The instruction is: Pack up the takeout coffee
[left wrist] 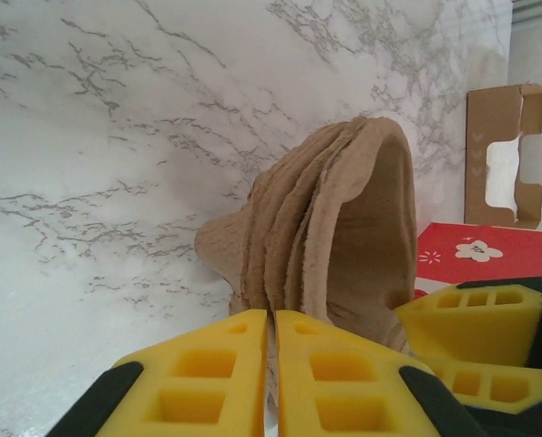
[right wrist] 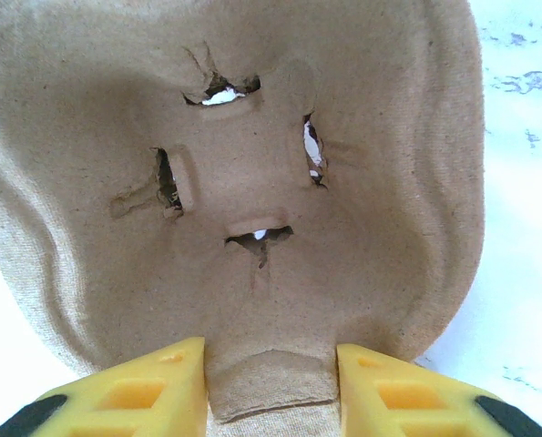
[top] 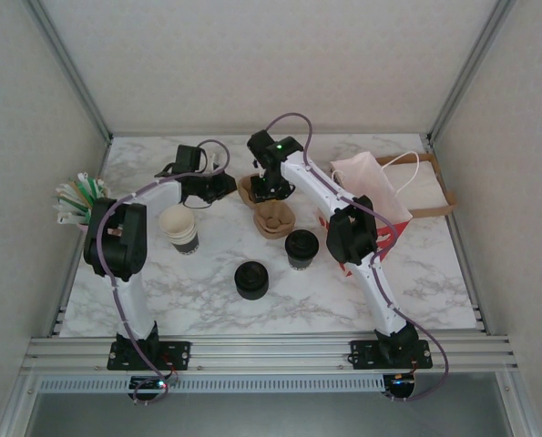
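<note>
Takeout coffee point(top: 301, 248): upright on the desk point(top: 189, 291), black lid on, untouched. It sits just on the near side of the brown carriers and beside the right arm's elbow. Loose lids point(top: 251, 279) stand to its near left and the stack of white cups point(top: 179, 228) further left.

Both arms are working at the far middle of the desk, on the pulp cup carriers point(left wrist: 334, 228), not on the cup.

Left gripper point(left wrist: 272, 319): jaws pressed together with only a slit between them. The rim of the nested carriers runs down into that slit, so it reads as a pinch on a thin edge. The carriers are roughly level, openings facing up.

Right gripper point(right wrist: 269, 346): jaws clamped on a flap at the carrier's rim, with pulp filling the gap. The four-slit cup pocket faces its camera. Its yellow fingers point(left wrist: 471, 319) sit just beside the left pair.

Judgement: gripping opposite faces of the nest suggests the aim is to peel one carrier free, the cup's seat before bagging. The bag point(top: 371, 182) lies at far right, and packing proper has not begun.

Risk: soft pulp may tear, or two layers may lift together.
</note>
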